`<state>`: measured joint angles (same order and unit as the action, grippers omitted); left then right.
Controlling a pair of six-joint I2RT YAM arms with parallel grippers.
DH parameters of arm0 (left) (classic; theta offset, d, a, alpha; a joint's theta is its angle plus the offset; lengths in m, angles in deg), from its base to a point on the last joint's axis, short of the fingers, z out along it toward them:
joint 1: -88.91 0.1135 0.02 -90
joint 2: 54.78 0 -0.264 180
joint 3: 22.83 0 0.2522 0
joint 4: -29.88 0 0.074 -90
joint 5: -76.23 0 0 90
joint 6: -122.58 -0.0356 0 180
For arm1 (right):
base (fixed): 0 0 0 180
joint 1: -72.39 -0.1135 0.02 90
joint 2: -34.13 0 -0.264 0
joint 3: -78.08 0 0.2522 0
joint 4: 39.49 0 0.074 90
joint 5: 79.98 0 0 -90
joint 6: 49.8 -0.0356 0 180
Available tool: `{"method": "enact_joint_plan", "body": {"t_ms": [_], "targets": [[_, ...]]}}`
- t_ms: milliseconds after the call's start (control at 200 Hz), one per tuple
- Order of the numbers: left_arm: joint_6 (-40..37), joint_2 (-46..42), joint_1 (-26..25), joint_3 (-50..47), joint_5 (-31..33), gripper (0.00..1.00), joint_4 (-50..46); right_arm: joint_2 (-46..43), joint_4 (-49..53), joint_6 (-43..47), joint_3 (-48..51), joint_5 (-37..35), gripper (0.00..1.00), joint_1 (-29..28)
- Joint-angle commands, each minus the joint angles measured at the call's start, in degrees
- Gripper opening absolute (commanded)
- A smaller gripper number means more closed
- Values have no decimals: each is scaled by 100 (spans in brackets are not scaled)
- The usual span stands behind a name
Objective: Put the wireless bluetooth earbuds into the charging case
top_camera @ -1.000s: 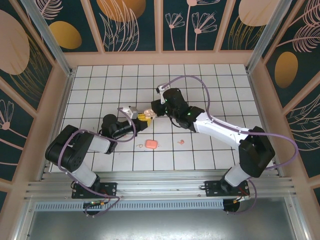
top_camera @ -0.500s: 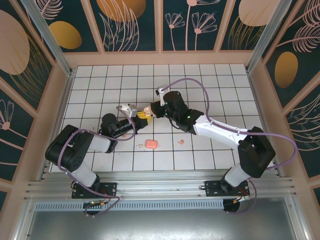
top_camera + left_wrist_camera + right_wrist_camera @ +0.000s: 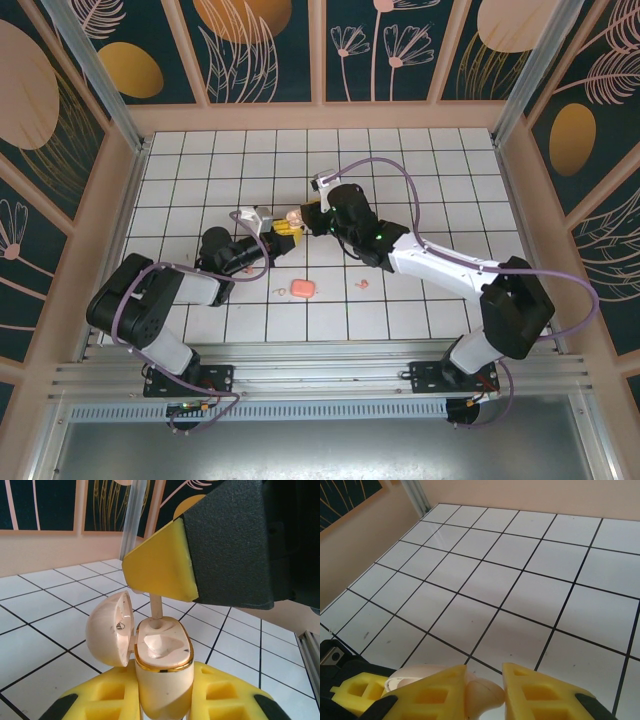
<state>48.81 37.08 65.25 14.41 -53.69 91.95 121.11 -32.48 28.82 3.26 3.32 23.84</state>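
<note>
The charging case point(image 3: 162, 667) is off the counter point(image 3: 400, 170), near its middle in the top view. It stands upright, and its lid point(image 3: 107, 630) is swung open to the side. The left jaws are pinching it low on the body, one yellow pad on each side, so the gold-rimmed top w/ the sockets is free.

The right jaws come from above and are part open, holding the rounded head of a cream piece, stem point(image 3: 156, 609) down, which I take for one of the earbuds. Its lower end is at the back rim of the case, touching or just above; I cannot tell which.

On the counter, near the arms, lie a salmon-pink piece point(image 3: 303, 288) and a tiny pink bit point(image 3: 362, 284). The bit is maybe the 2nd earbud, but it is too small to be sure.

Handling, in my judgement:
- **Case:** hard glossy plastic, light and rounded, so it can slip or turn btw. the pads. Best hold is low on the two broad sides, as now. Avoid the lid, because the hinge is probably the weak part.
- **Earbud:** almost no weight, smooth and v. small. Too much squeeze may shoot it out sideways. A gentle pinch on the upper part is better, leaving the lower end free to go into the socket.
</note>
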Motion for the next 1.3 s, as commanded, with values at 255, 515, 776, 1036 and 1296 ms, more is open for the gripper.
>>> {"method": "enact_joint_plan", "body": {"t_ms": [255,515,776,1036,1296], "targets": [[16,-356,-33,174,90,7,171,-201,-118,228,189,-48,23,-133],[-95,-528,-34,206,168,7,20,-292,-247,339,304,239,23,-154],[-126,-528,-30,227,166,7,52,-366,-392,477,432,552,23,-154],[-216,-598,-29,183,151,7,98,-419,-309,602,482,429,23,-146],[-238,-655,-33,165,151,7,112,-308,11,667,276,274,24,-120]]}}
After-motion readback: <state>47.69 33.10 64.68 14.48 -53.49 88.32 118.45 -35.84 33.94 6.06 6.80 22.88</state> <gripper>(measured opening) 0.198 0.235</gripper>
